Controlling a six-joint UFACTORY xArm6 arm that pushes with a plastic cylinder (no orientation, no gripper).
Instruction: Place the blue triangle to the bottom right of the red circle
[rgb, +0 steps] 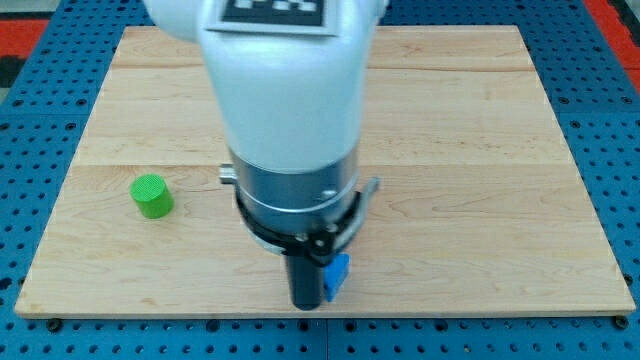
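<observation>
A blue block (337, 275), only partly showing so its shape is hard to make out, lies near the view's bottom edge of the wooden board (480, 180), just right of my rod. My tip (305, 306) stands right beside the blue block on its left, seemingly touching it. The arm's white and grey body (290, 130) fills the middle of the view and hides the board behind it. No red circle shows in the view; it may be hidden by the arm.
A green cylinder (152, 196) stands at the view's left on the board. The board's bottom edge (320, 315) runs just below my tip. A blue pegboard surface (610, 100) surrounds the board.
</observation>
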